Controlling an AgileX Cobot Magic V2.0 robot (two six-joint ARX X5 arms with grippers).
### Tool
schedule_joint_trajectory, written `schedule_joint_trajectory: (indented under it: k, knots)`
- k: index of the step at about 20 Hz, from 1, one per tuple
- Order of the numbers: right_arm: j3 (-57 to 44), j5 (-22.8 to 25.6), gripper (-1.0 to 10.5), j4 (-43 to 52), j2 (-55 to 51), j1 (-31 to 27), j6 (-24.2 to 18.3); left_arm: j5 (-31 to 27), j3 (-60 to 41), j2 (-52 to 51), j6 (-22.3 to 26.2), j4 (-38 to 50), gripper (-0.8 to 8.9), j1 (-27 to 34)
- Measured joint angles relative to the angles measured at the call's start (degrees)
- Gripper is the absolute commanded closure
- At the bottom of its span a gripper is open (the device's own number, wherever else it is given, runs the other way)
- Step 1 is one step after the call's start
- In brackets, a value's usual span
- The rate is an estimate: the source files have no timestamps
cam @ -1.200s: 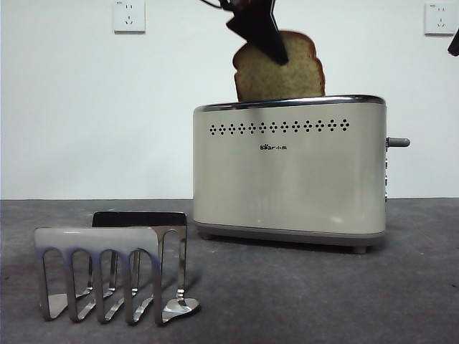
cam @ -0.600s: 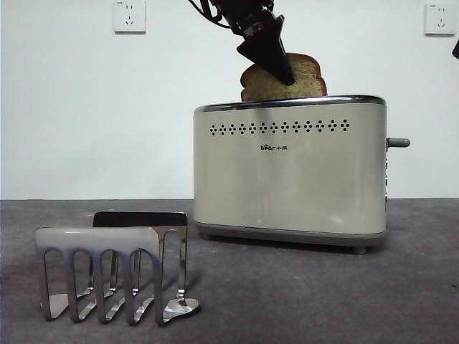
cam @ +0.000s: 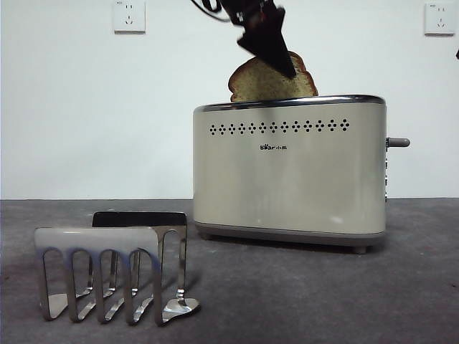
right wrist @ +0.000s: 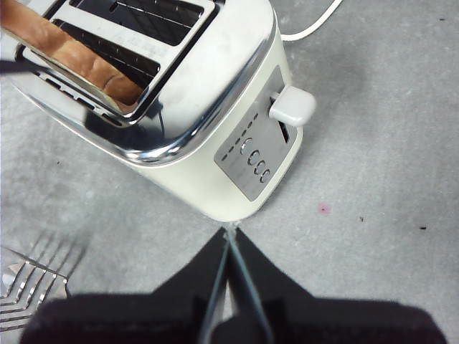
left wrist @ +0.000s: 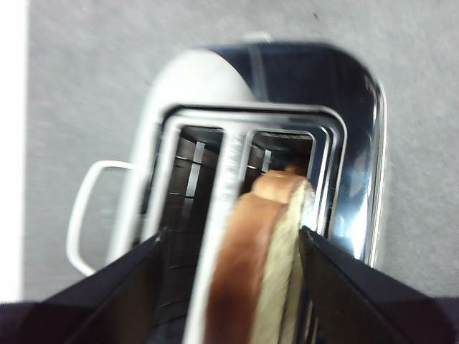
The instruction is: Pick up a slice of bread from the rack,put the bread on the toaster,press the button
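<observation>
The slice of bread [cam: 262, 86] stands tilted in a slot of the cream toaster [cam: 287, 186], its domed top poking above the chrome rim. My left gripper [cam: 287, 72] comes from above, over the bread. In the left wrist view its jaws [left wrist: 229, 244] stand wider than the bread [left wrist: 244, 287], which lies against one jaw only. My right gripper [right wrist: 229, 233] is shut and empty, just off the toaster's narrow end [right wrist: 251, 154], short of the button [right wrist: 292, 106]. The button [cam: 399, 142] sticks out up high. The steel rack [cam: 107, 265] stands empty at front left.
A white cable [right wrist: 315, 21] runs from the toaster across the grey table. Two wall sockets [cam: 129, 16] sit high on the white wall behind. A black tip [cam: 456, 51] shows at the top right edge.
The bread came down into the toaster slot, then tipped and shifted to the left. The left gripper followed it down. The button has not moved.
</observation>
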Motion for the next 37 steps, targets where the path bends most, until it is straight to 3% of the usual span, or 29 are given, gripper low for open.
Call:
schedule_joint_trajectory:
  k: [5, 9, 10, 13, 19, 21, 25, 37]
  knots:
    - [0.00, 3.28, 9.5, 1.86, 0.00, 0.00, 0.63, 0.07, 0.00, -6.36, -3.21, 0.31, 5.06, 0.04]
    - [0.00, 4.50, 9.5, 4.98, 1.16, -0.15, 7.50, 0.07, 0.00, -10.91, -15.69, -2.82, 5.20, 0.04]
    - [0.00, 4.07, 9.5, 6.67, 2.05, -0.50, 9.07, 0.09, 0.00, -12.04, -19.19, -3.89, 5.77, 0.04]
    - [0.00, -1.97, 9.5, 13.88, 5.81, -1.40, 13.44, 0.11, 0.00, -15.65, -30.12, -9.11, 8.26, 0.07]
    - [0.00, -17.27, 9.5, 22.03, 15.17, -7.04, 18.18, 0.15, 0.00, -19.37, -40.00, -19.78, 8.21, 1.36]
    - [0.00, -20.59, 9.5, 24.65, 18.49, -8.35, 19.06, 0.15, 0.00, -19.82, -43.25, -19.74, 8.22, 1.77]
    - [0.00, -25.16, 9.5, 30.97, 24.20, -8.70, 21.05, 0.26, 0.00, -20.52, -47.76, -19.78, 8.22, 1.81]
    - [0.00, -27.26, 9.5, 33.33, 33.57, -8.44, 22.12, 0.66, 0.00, -22.03, -53.02, -19.80, 8.22, 0.70]
